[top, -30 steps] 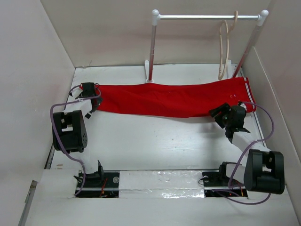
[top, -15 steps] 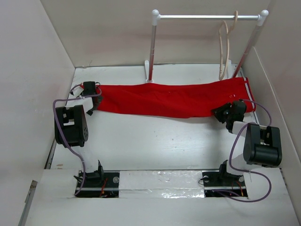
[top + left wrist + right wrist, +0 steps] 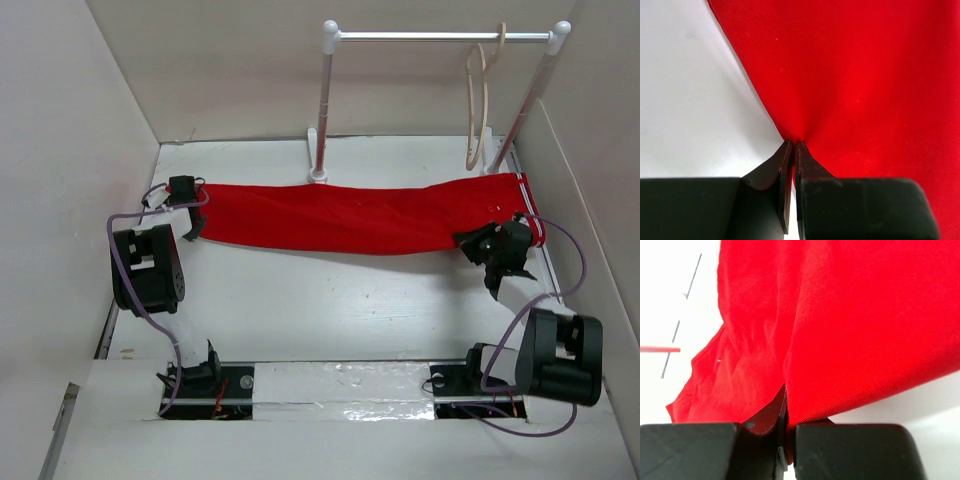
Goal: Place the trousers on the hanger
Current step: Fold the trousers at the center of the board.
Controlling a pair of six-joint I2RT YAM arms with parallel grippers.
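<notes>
The red trousers (image 3: 360, 215) lie stretched across the white table from left to right. My left gripper (image 3: 190, 222) is shut on their left end; the left wrist view shows the cloth (image 3: 865, 75) pinched between the closed fingers (image 3: 785, 165). At the right end, near the white-striped edge, my right gripper (image 3: 484, 242) is shut on the cloth, and the right wrist view shows red fabric (image 3: 855, 325) bunched over the closed gripper (image 3: 786, 405). The pale wooden hanger (image 3: 478, 100) hangs by its hook from the silver bar at the back right.
A rack with white posts (image 3: 325, 100) and a silver bar (image 3: 440, 37) stands at the back of the table. Cardboard walls (image 3: 70, 180) enclose the table on the left, back and right. Purple cables (image 3: 560, 270) loop off both arms.
Both grippers have closed on the ends of the trousers. The cloth has been pulled straighter and shifted slightly, and both arms have moved a little.
</notes>
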